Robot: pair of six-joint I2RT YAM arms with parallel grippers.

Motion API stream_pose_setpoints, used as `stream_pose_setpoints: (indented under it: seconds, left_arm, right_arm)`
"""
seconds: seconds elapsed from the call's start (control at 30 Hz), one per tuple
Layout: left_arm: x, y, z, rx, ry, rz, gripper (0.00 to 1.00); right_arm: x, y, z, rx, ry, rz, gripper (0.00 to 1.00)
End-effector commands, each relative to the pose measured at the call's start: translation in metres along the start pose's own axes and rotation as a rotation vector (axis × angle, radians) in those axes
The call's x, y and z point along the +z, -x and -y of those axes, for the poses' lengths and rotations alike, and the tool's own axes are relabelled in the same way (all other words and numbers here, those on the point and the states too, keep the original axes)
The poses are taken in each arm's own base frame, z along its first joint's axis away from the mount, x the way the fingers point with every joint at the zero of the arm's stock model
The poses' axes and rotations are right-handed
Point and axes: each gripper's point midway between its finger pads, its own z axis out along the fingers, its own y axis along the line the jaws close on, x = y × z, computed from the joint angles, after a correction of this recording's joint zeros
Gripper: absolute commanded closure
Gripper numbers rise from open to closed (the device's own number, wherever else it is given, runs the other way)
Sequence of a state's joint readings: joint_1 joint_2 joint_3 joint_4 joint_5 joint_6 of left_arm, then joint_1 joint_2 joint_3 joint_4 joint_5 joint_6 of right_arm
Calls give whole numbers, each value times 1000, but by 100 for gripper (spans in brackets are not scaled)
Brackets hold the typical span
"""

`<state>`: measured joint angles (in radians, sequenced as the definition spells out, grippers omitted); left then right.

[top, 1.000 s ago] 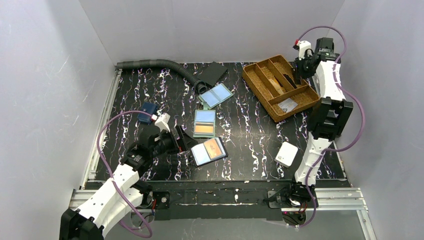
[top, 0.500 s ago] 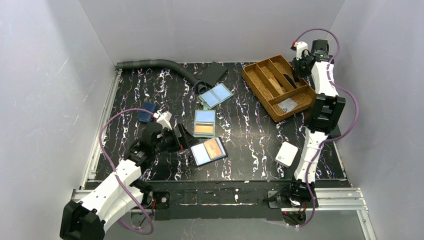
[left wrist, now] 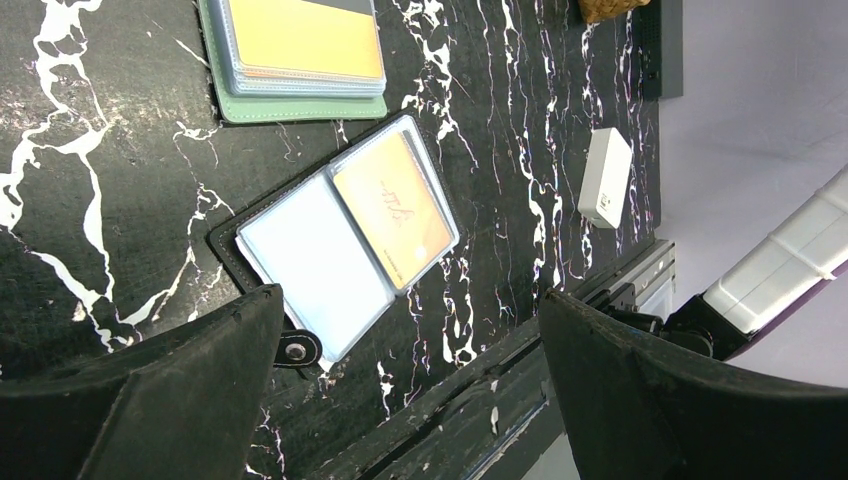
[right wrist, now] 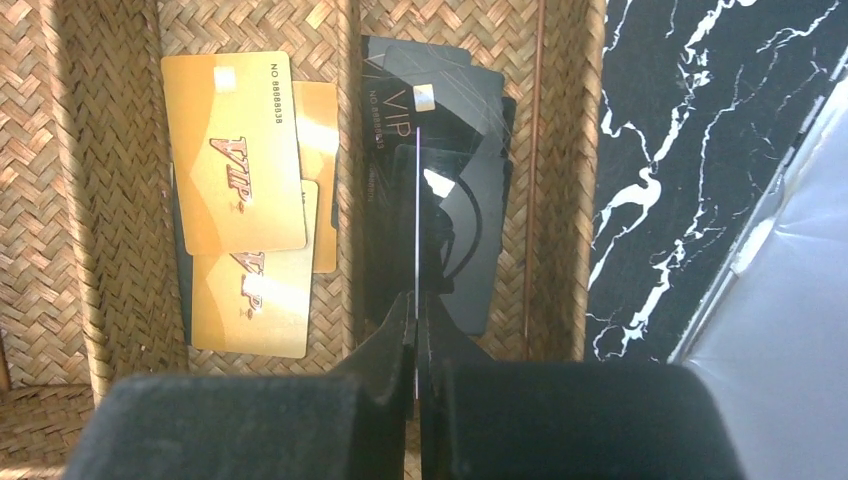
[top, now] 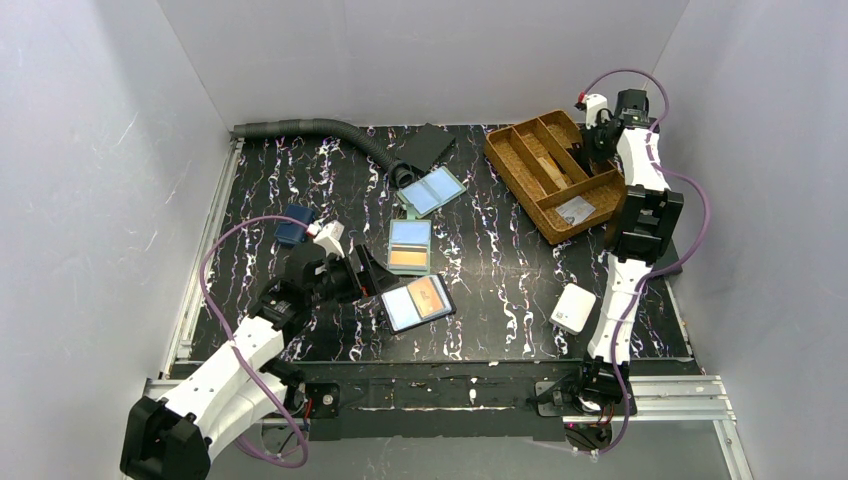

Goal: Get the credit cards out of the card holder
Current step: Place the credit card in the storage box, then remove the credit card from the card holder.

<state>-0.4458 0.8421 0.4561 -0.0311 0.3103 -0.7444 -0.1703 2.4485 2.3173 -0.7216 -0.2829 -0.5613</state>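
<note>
The right claw [right wrist: 415, 305] is at the far right, above the woven tray [right wrist: 570, 150]. Its fingers are pressed together on a thin card [right wrist: 415, 220] that I see only edge-on, as a bright line, so I cannot tell its colour or face. Under it, one compartment holds a heap of black cards [right wrist: 445, 85] marked VIP. The neighbouring compartment holds gold cards [right wrist: 235, 150], the lower ones partly covered by the top one. From overhead this claw is mostly hidden behind its own wrist.

The left claw [top: 372, 278] hangs low over the black marbled table [top: 500, 270], fingers spread wide with nothing between them. It is just beside a black bifold [left wrist: 345, 235] that lies open and flat. One pocket shows an orange card [left wrist: 393, 208]. The other pocket is a pale glare, and I cannot tell what is inside. A snap tab at its corner is half hidden by the near finger.

The grey-green card holder [top: 409, 247] lies open just beyond the black bifold, apart from it, near the middle of the table. It has only pale blue clear plastic showing in the far pocket and a second orange card [top: 409, 260] in the near one. The wrist camera cuts off its far half. A white box [top: 573, 308] sits near the right arm, and its small mark is too fine to read.
</note>
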Motion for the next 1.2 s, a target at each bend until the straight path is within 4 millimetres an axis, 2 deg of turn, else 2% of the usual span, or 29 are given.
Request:
stream_pose_setpoints:
  seconds: [0.0, 0.13, 0.2, 0.3, 0.33, 0.47, 0.57, 0.63, 0.77, 0.9, 1.17]
  left_arm:
    - [-1, 14, 8, 14, -10, 36, 2]
    - [-1, 14, 7, 16, -7, 32, 2]
    - [-1, 14, 8, 17, -7, 31, 2]
    - [-2, 15, 9, 20, -8, 32, 2]
    - [-3, 15, 9, 21, -9, 33, 2]
    - [-4, 18, 14, 18, -28, 45, 2]
    - [-5, 18, 19, 6, -51, 48, 2]
    - [-5, 20, 23, 1, -77, 58, 2]
    - [-3, 16, 26, -41, -105, 49, 2]
    - [0, 5, 22, -91, -101, 1, 2]
    - [-5, -16, 30, -124, -172, -91, 2]
  right_arm:
    - [-1, 24, 9, -23, -12, 85, 97]
    - [4, 22, 12, -20, -18, 84, 93]
    - [5, 24, 18, -16, -50, 85, 79]
    - [0, 27, 37, -2, -151, 81, 66]
    - [-6, 30, 45, 4, -202, 76, 60]
    - [-30, 40, 62, 14, -305, 84, 56]
    - [-45, 45, 60, 24, -317, 93, 55]
    - [-58, 51, 47, 24, -277, 121, 53]
    - [-83, 50, -2, 18, -110, 165, 49]
    - [-108, 37, -50, 23, 34, 194, 48]
    - [-159, 16, -127, 46, 238, 256, 47]
